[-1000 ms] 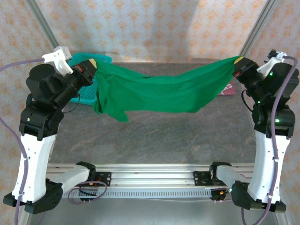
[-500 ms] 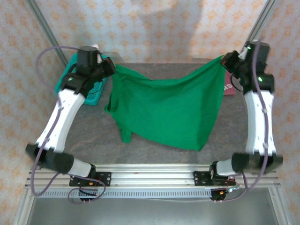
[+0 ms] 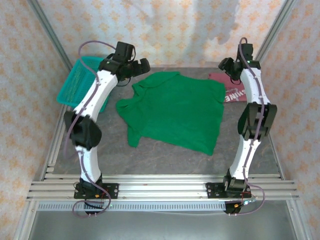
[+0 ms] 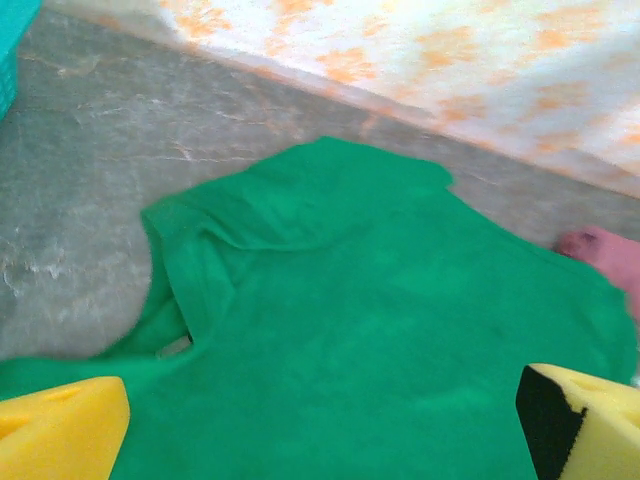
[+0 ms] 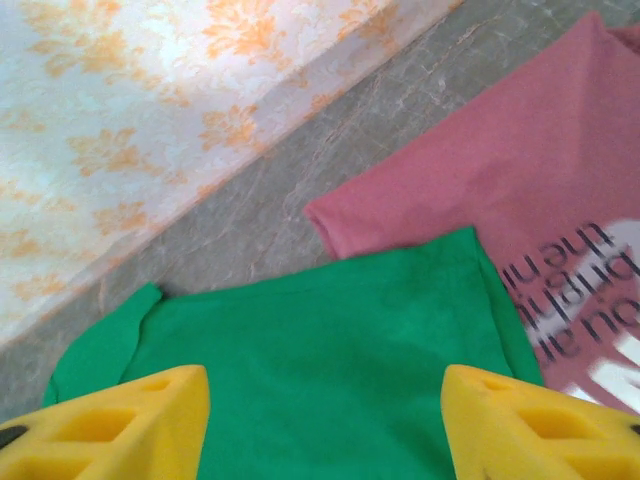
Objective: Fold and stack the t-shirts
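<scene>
two open pairs, the left fingers [image 4: 60,425] and right fingers [image 5: 110,425], hang empty above the green t-shirt [image 3: 175,110] laid flat on the counter [image 3: 165,160], edging onto the maroon t-shirt [image 5: 480,200]; folding likely comes next, needing fresh edge grips.

Work surface: table top [image 3: 165,160], grey with a stone-veined pattern, matte. Back wall [image 3: 165,30] is papered cream-white with repeating orange floral motifs. The same paper covers the left side wall [image 3: 20,100] and the right side wall [image 3: 302,100]. Two bare aluminium uprights, left post [image 3: 50,35] and right post [image 3: 275,32], stand at the table's far corners. Slotted aluminium rails [image 3: 165,186] run along the near edge, with a plain grey metal sheet [image 3: 160,225] below them. Light is even and diffuse. A soft grey shadow [image 3: 220,15] lies high on the back wall. In both wrist views the paper meets the table's far edge.
</scene>
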{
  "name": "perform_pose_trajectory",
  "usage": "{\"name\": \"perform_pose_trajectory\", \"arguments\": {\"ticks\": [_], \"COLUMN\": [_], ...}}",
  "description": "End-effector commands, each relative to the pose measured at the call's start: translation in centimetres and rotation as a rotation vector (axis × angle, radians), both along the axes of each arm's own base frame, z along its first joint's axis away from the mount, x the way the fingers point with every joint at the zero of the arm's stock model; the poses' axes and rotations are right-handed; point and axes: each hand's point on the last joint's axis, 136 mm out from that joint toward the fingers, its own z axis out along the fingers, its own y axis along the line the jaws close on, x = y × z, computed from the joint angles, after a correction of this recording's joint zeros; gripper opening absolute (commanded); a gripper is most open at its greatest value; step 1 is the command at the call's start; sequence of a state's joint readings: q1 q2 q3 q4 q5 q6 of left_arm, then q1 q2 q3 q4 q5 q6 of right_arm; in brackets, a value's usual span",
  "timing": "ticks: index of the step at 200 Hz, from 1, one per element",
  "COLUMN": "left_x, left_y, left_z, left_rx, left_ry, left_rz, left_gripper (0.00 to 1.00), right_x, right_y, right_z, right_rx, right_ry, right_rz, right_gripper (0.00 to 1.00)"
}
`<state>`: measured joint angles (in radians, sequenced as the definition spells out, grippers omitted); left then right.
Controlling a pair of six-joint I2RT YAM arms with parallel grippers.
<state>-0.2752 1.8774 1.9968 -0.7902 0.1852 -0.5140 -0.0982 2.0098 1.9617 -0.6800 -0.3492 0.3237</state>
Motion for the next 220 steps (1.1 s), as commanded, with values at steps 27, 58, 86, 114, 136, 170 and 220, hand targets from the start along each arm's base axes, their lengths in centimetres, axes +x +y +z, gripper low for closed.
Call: {"name": "perform_pose_trajectory", "arguments": {"ticks": [27, 58, 86, 114, 136, 170, 220], "left_x": [-17.6, -22.7, -23.9, -23.4, -22.5, -19.8, -18.1], "left_y": [3.2, 4.8, 4.9, 4.4, 4.4, 3.5, 3.4], "left_z": [-5.0, -12.1, -17.6, -21.6, -24.0, -25.5, -27.1], "left_rx": [-0.024, 0.002, 0.033, 0.025, 0.023, -0.020, 0.025], "left_ry": [0.256, 0.421, 0.554, 0.602, 0.604, 0.548, 0.546], "left_rz": [0.039, 0.069, 0.068, 0.077, 0.112, 0.141, 0.160], "left_gripper": [1.00, 0.92, 0.75, 0.61, 0.55, 0.53, 0.10], "right_x": [-19.6, -28.1, -31.3, -32.3, -32.5, -32.7, -33.0], "right_y": [4.2, 4.9, 5.2, 5.3, 5.8, 6.5, 7.4], "right_z": [-0.9, -6.3, -11.3, -15.0, -16.7, -18.7, -20.0], "right_rx": [0.138, 0.197, 0.202, 0.211, 0.221, 0.252, 0.279], "right_ry": [0.208, 0.320, 0.467, 0.535, 0.542, 0.567, 0.600], "right_rz": [-0.026, -0.103, -0.112, -0.126, -0.128, -0.126, -0.116], "right_gripper": [0.65, 0.65, 0.63, 0.58, 0.55, 0.53, 0.51]}}
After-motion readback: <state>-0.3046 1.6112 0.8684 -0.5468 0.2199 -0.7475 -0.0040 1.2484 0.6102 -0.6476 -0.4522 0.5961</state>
